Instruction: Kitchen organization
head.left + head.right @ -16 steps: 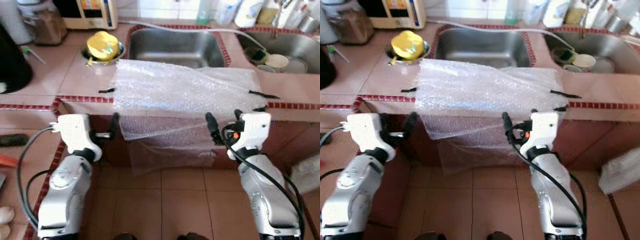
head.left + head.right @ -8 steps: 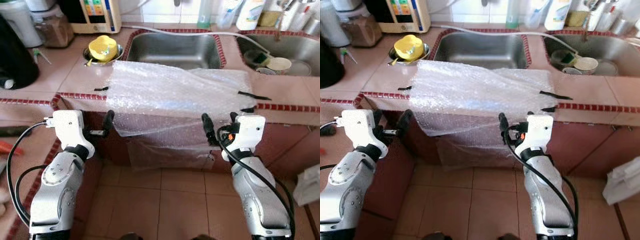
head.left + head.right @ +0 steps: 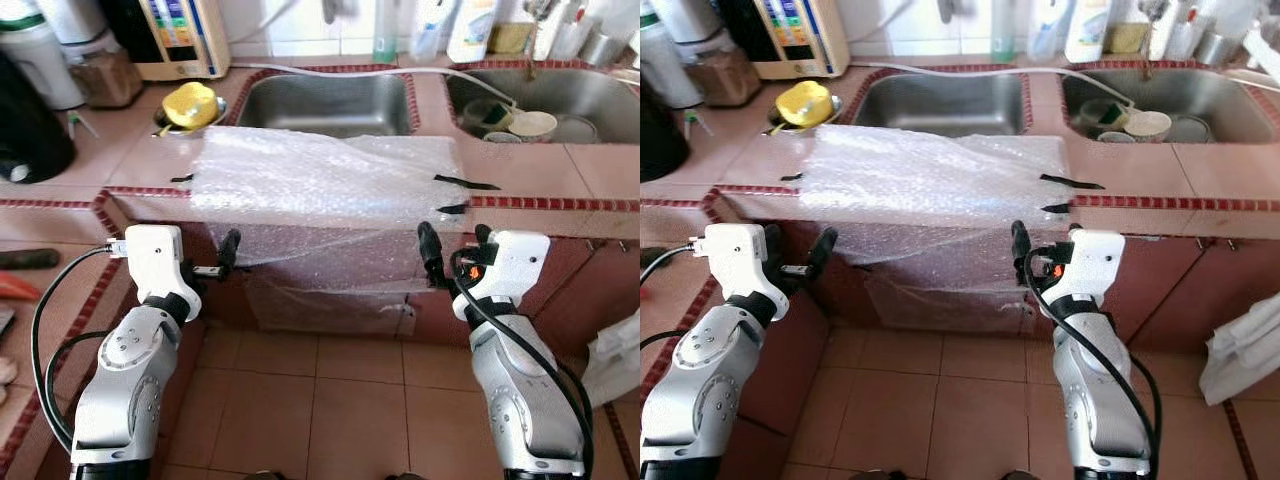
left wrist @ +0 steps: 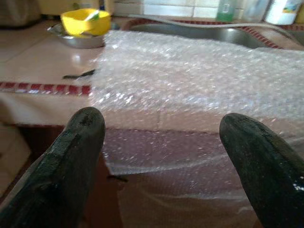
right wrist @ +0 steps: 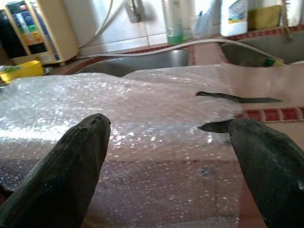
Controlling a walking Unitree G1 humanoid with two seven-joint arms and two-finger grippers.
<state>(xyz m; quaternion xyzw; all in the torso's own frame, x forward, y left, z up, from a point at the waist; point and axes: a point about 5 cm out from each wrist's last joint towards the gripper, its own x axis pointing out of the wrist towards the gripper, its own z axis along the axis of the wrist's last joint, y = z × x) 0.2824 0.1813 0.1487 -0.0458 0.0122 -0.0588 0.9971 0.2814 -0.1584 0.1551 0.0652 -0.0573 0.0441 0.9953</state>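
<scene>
**Both grippers raised before a sheet of bubble wrap draped over the counter edge**

A sheet of bubble wrap (image 3: pixel 320 185) lies across the pink-tiled counter (image 3: pixel 110 160) in front of the left sink basin (image 3: pixel 325 100); its near part hangs over the red-trimmed counter edge and down the cabinet front. Strips of black tape (image 3: pixel 462 182) mark its right side, with a further short strip (image 3: pixel 182 179) at its left edge. The left gripper (image 3: pixel 215 262) is held in front of and slightly above the counter edge, near the sheet's lower left corner, jaws spread apart and empty; in the left wrist view its two black fingers (image 4: pixel 71 156) frame the hanging wrap without touching it. The right gripper (image 3: pixel 452 250) stands at the same height, close to the sheet's right-hand margin, jaws likewise parted and holding nothing; in the right wrist view its fingers (image 5: pixel 78 161) flank the wrap and the tape strips. Behind the sheet, a yellow object rests in a metal bowl (image 3: pixel 190 104) on the counter. The right sink basin (image 3: pixel 600 95) holds dishes. Bottles (image 3: pixel 470 25) stand along the back wall, and a beige appliance (image 3: pixel 180 35) occupies the far left.
</scene>
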